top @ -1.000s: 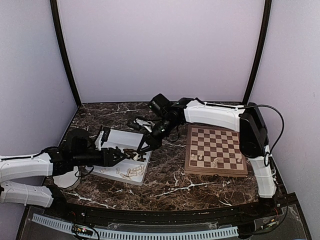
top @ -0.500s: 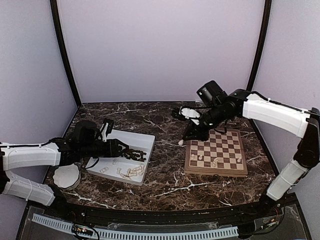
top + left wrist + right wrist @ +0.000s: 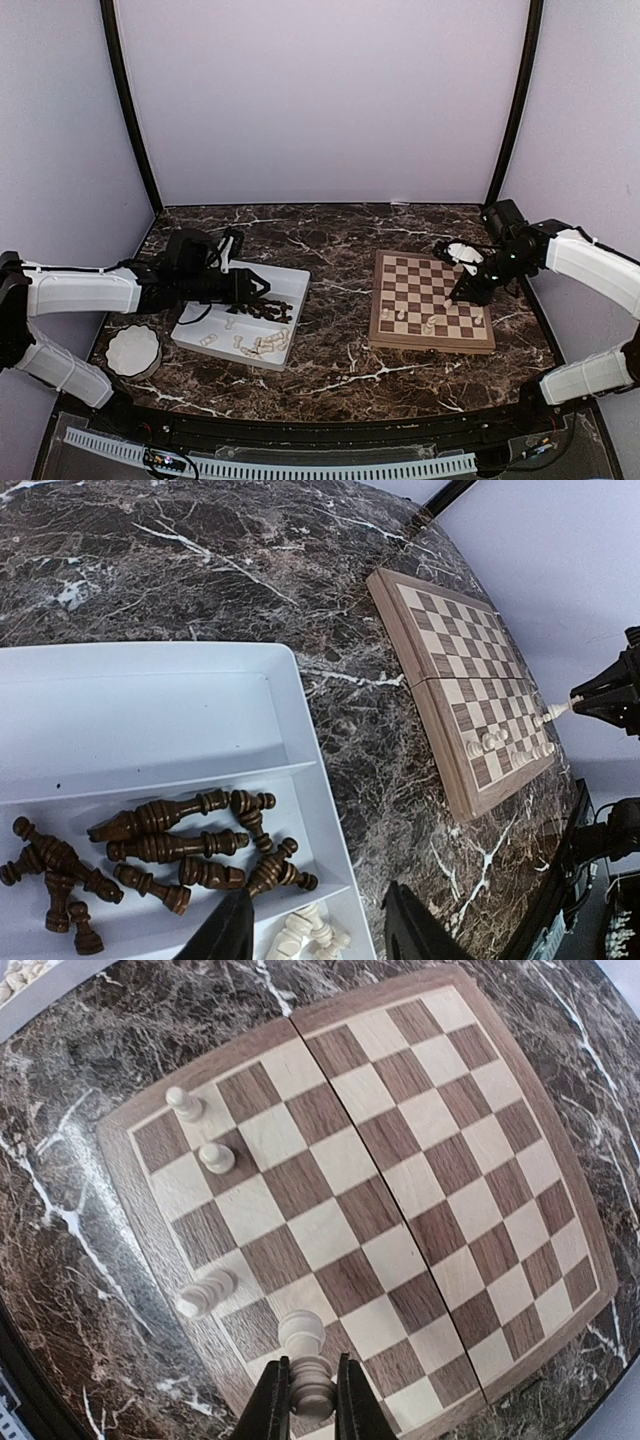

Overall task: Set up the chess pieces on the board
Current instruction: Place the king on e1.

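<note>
Now, right jaws (image 3: 308, 1375): clamped on a pale piece (image 3: 302, 1340), long axis about upright, base pointing down.
Below: board (image 3: 420, 1160) directly under it, near-right edge squares, in line with placed pale men (image 3: 215, 1157).
Next, left jaws (image 3: 315, 920): apart, empty, over dark pieces (image 3: 170, 840) in the tray (image 3: 150, 710), well left across the bench (image 3: 150, 570).
Nearer arm: right.

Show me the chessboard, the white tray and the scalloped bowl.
chessboard (image 3: 432, 297), top view, bare middle square.
white tray (image 3: 285, 275), top view, bare far compartment.
scalloped bowl (image 3: 133, 351), top view, bare middle.
</note>
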{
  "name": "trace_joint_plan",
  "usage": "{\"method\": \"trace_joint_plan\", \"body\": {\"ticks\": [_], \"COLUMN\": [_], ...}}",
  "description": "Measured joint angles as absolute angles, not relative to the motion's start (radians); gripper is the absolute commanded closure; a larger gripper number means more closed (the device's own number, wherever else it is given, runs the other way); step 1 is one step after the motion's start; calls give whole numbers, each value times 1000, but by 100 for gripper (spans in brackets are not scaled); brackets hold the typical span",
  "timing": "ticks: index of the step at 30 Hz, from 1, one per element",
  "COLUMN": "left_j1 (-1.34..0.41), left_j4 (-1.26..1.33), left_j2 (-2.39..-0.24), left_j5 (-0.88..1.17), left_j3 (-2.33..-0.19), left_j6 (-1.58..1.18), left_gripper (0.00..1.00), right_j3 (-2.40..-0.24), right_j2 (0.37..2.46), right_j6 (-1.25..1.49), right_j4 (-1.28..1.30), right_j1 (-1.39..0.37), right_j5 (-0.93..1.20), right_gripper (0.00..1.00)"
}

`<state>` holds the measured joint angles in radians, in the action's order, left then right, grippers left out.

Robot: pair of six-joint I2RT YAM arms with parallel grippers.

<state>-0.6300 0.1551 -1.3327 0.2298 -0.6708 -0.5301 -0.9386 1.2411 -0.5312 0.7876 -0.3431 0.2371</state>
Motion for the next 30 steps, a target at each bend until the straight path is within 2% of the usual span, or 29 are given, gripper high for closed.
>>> {"method": "trace_joint_plan", "body": {"ticks": [8,18,30], "left_j1": [-630,-630,-630], "left_j4": [138,113,106], "left_j2": [-1345,-1345,-1345], "left_j5": [239,239,238], "left_j3": [-699,-701,-701], "left_j6": [-508,-493,-489], "left_gripper": [53,53,53], "right_j3": [-826,-785,-753], "right_j2": [1195,1162,1201], "right_j6": [-574,-616,-601], "right_j4": [789,794,734], "right_j1": [-327,-331,-447], "right_j5": [190,199,193], "right_gripper": [99,95,95]}}
